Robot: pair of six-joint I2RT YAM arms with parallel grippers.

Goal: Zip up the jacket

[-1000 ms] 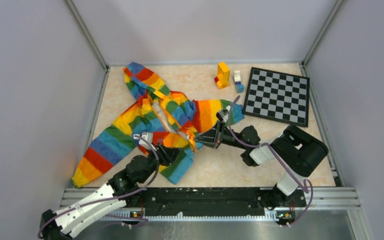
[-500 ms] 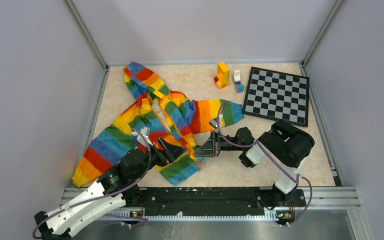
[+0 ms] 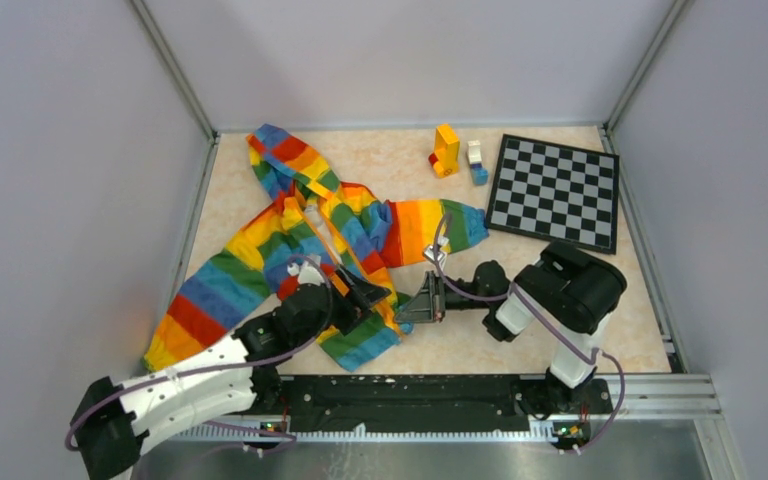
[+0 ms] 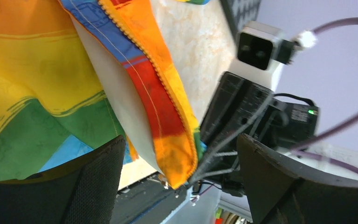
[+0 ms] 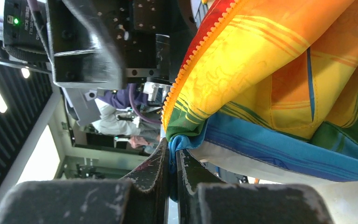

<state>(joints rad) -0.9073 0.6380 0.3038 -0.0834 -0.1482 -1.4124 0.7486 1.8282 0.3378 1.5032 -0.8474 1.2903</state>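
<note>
The rainbow-striped jacket (image 3: 260, 255) lies open on the table's left half, hood at the back. Its orange zipper strip (image 4: 168, 79) runs down the front edge and also shows in the right wrist view (image 5: 191, 60). My right gripper (image 3: 407, 305) is shut on the jacket's bottom front corner (image 5: 179, 140), pinching blue and green fabric between its jaws. My left gripper (image 3: 372, 296) is open, its fingers (image 4: 93, 177) on either side of the hanging orange corner (image 4: 179, 154) without touching it. The two grippers are close together at the jacket's lower hem.
A checkered board (image 3: 554, 190) lies at the back right. Small coloured blocks (image 3: 446, 150) and a white-blue block (image 3: 476, 160) stand at the back middle. Grey walls enclose the table; a metal rail (image 3: 410, 390) runs along the near edge.
The left gripper moved right over the jacket's lower front to the corner that the right gripper holds. The right gripper moved toward the near edge and down, pulling the hem corner with it.
</note>
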